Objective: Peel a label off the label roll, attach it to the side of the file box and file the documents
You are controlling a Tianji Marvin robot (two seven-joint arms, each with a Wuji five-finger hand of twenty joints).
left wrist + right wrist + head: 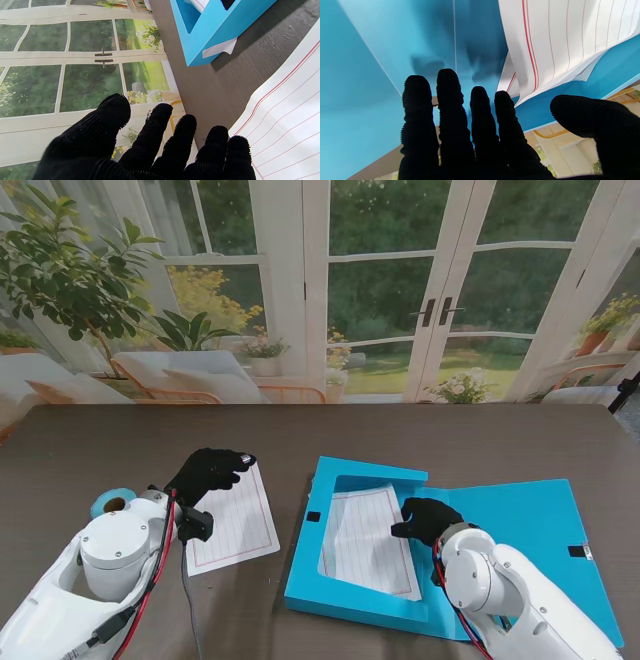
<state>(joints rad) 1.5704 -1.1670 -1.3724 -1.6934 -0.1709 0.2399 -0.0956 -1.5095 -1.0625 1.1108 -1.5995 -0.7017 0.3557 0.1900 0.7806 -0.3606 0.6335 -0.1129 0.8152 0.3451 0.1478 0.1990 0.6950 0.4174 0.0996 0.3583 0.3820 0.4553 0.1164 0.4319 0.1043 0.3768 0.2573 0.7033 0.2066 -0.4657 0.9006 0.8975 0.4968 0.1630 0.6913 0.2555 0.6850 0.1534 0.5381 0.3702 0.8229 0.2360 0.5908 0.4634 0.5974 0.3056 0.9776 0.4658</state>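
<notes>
Stage: filing looks to be the step in hand; a white label (218,48) already sits on the outer side of the box (330,590), one corner curling off.
Box: lies open and flat on the counter (120,440), lid spread to the right, tray on the left.
Filed sheets: lined papers (365,540) rest in the tray; the right wrist view shows their edges lifted and fanned, not flat.
Loose sheet: one lined page (232,520) lies on the counter left of the box, near it but apart.
Roll: blue label roll (112,502) sits by the left forearm, partly hidden.
Left robot hand (207,472): fingers spread and holding nothing, hovering over the far edge of the loose sheet; I cannot tell whether any fingertip touches the paper.
Right robot hand (428,518): fingers extended side by side, thumb apart, empty, at the right edge of the filed sheets.
How to do it well: press the filed sheets flat with the right palm so the next page slides over them, not under a curled corner.
Pick-up: drag the loose sheet toward the counter edge or pinch a corner; thin paper resists a flat grasp.
Risk: catching the tray wall with the page, or shoving the box.
Label: smooth its loose corner before closing.
</notes>
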